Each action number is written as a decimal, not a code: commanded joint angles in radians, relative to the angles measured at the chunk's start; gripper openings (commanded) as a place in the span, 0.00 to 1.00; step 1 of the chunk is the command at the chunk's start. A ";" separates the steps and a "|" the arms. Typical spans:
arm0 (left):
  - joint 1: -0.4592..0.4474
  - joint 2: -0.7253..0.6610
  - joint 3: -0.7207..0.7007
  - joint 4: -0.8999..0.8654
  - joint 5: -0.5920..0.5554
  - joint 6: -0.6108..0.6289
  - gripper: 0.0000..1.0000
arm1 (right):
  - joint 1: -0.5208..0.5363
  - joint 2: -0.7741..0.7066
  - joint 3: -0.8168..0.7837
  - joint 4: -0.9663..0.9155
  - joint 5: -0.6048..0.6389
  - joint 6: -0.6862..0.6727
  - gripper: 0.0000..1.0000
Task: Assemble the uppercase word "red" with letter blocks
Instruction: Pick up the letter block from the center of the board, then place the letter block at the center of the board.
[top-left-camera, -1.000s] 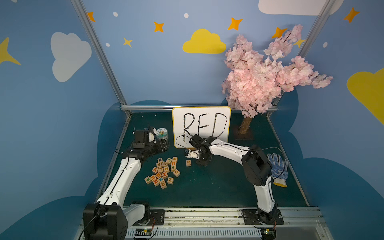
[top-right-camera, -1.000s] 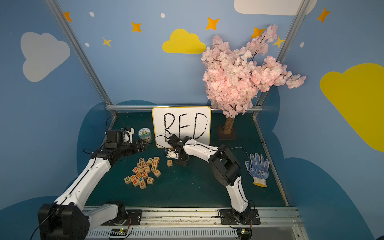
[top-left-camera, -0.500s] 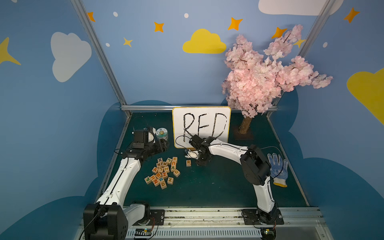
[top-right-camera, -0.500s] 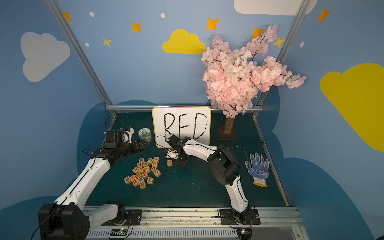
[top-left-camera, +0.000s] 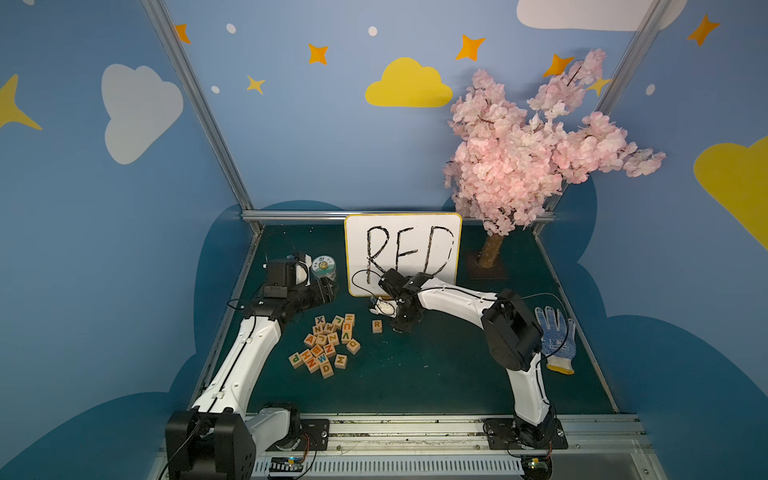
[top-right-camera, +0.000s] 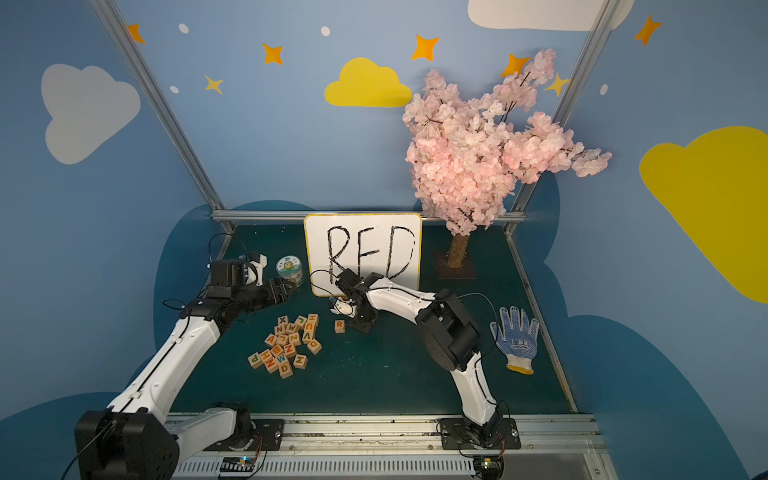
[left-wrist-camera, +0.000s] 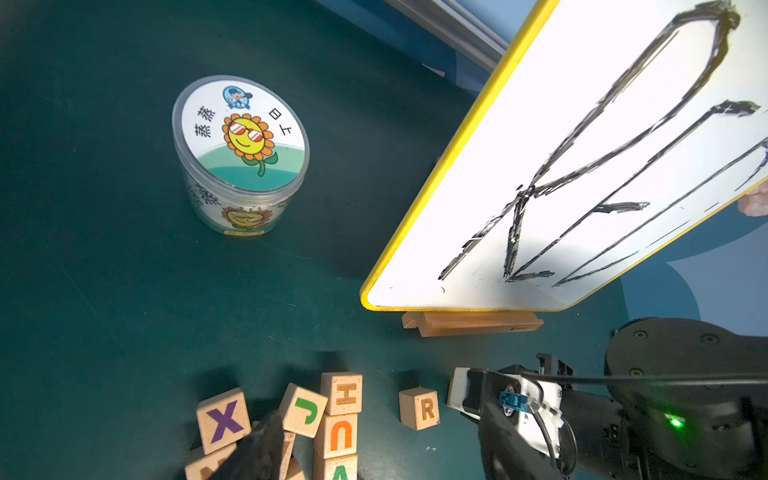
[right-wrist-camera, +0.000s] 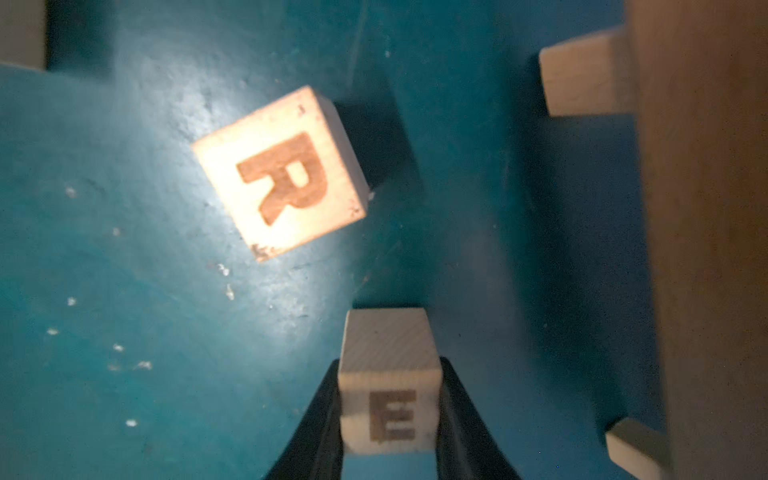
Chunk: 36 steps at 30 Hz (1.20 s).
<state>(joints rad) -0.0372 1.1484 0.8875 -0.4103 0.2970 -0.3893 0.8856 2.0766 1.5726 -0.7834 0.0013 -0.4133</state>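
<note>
My right gripper (right-wrist-camera: 388, 415) is shut on a pale wooden letter block printed with E (right-wrist-camera: 388, 399), held low over the green mat. The R block (right-wrist-camera: 282, 174) lies loose just beside it, and shows in both top views (top-left-camera: 377, 326) (top-right-camera: 339, 326). In the top views my right gripper (top-left-camera: 401, 328) hides the E block. The other letter blocks form a pile (top-left-camera: 328, 345) (top-right-camera: 286, 347), with a D block (top-left-camera: 326, 368) at its near edge. My left gripper (top-left-camera: 328, 291) (left-wrist-camera: 378, 457) hovers behind the pile, open and holding nothing.
A white yellow-framed board (top-left-camera: 403, 249) with RED handwritten on it stands just behind both grippers. A round labelled jar (top-left-camera: 324, 266) (left-wrist-camera: 241, 153) sits to its left. A pink blossom tree (top-left-camera: 519, 158) stands at the back right, and a dotted glove (top-left-camera: 555, 336) lies by the right wall.
My right jaws have closed on the E block, and that arm's elbow has shifted slightly left. The left arm and the pile have not moved.
</note>
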 joint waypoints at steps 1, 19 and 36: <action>0.005 -0.022 -0.015 0.004 0.011 0.004 0.73 | 0.003 -0.052 0.004 -0.028 -0.021 0.045 0.13; 0.003 -0.010 -0.022 0.020 0.047 -0.001 0.73 | 0.044 -0.151 0.053 -0.146 0.105 0.530 0.16; -0.013 0.001 -0.034 0.034 0.083 -0.017 0.72 | 0.038 -0.070 0.017 -0.141 0.150 1.037 0.21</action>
<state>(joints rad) -0.0429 1.1393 0.8703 -0.3927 0.3580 -0.3965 0.9329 1.9823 1.5841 -0.8948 0.1390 0.5247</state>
